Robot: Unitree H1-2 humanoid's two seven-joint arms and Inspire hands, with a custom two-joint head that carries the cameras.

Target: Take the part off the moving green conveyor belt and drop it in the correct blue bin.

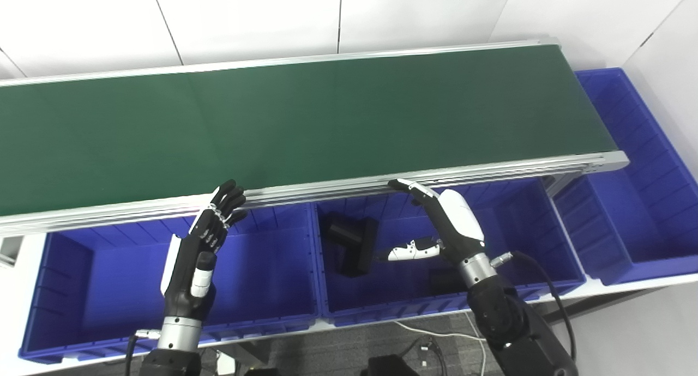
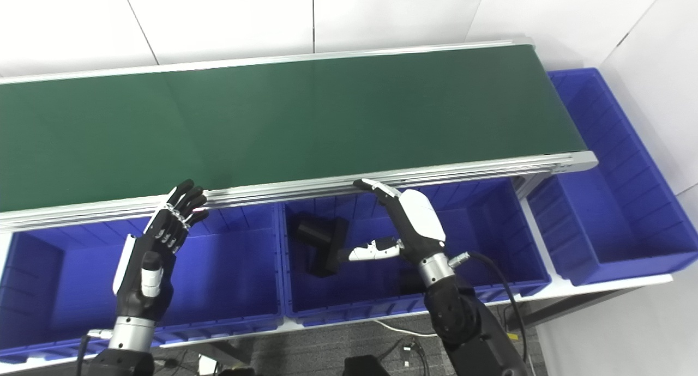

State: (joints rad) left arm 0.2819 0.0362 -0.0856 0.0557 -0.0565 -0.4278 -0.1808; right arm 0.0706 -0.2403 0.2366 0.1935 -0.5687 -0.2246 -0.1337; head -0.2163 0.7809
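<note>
The green conveyor belt [image 1: 305, 120] runs across the view and carries no part that I can see. My left hand [image 1: 204, 245] is open and empty, held upright above the left blue bin [image 1: 98, 278]. My right hand [image 1: 441, 223] is open and empty above the middle blue bin [image 1: 523, 240], its fingertips close to the belt's front rail. A black T-shaped part [image 1: 354, 240] lies in the middle bin, left of my right hand. Another dark part [image 1: 444, 280] lies in the same bin, mostly hidden behind my right wrist.
A third blue bin [image 1: 638, 201] stands at the belt's right end. The belt's aluminium front rail [image 1: 338, 188] overhangs the bins' far edges. White walls stand behind and to the right. Cables lie on the floor below.
</note>
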